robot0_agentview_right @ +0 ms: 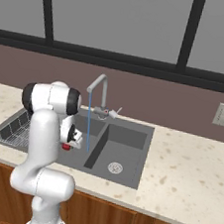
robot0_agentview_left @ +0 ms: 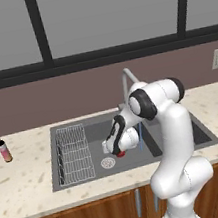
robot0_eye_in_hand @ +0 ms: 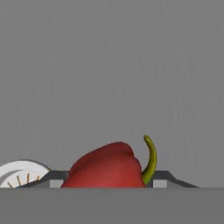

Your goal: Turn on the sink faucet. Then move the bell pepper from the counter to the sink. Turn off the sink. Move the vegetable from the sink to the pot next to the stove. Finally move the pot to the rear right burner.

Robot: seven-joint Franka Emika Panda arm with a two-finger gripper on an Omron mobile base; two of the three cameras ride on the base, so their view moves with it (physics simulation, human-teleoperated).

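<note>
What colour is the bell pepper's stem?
Yellow-green, on the red bell pepper; the stem shows best in the hand view.

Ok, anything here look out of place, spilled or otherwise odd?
Nothing stands out. A thin blue stream runs from the sink faucet straight down into the sink, none on the counter. The gripper is low in the left basin with the bell pepper between its jaws. The bottle stands upright.
</note>
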